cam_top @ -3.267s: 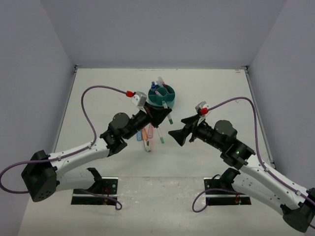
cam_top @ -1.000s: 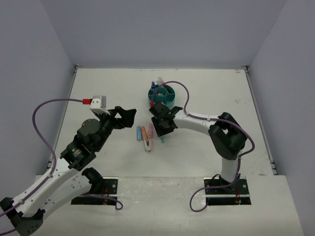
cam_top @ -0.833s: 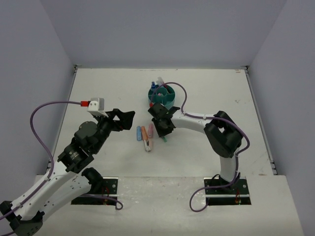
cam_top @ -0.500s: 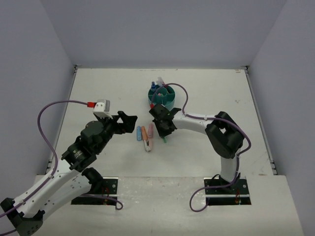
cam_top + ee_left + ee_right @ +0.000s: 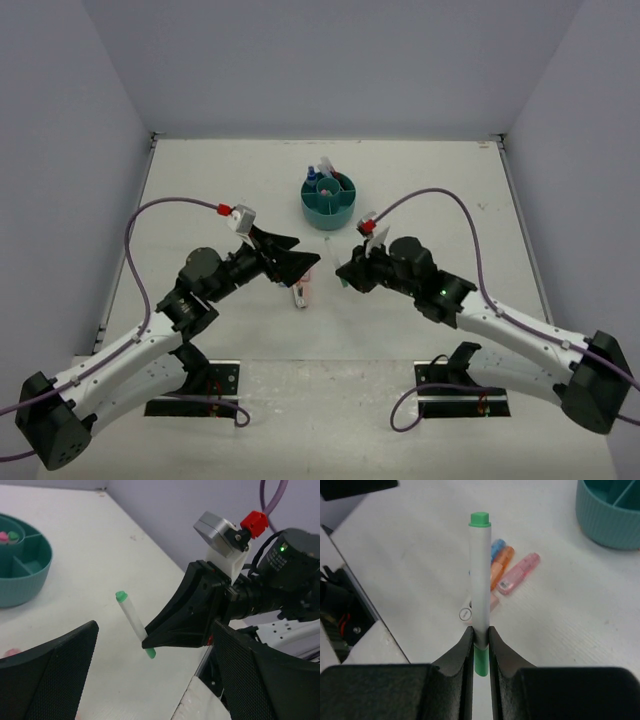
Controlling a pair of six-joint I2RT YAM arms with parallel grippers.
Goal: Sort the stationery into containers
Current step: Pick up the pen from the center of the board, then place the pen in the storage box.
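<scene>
Right gripper (image 5: 480, 632) clamped on green-capped pen (image 5: 480, 580), plain at wrist, overhead maybe a sliver, left gripper (image 5: 298, 254) spread.

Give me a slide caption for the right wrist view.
Right end effector grips a green-capped white pen, with loose markers and the teal organiser beyond.

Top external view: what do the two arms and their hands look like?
Both the left arm and right arm have white shells between black joints. A purple cable runs to each wrist, ending in a red plug by a small grey camera box. The left hand and right hand are black with wedge-shaped fingers. A green light glows on the right arm.
</scene>
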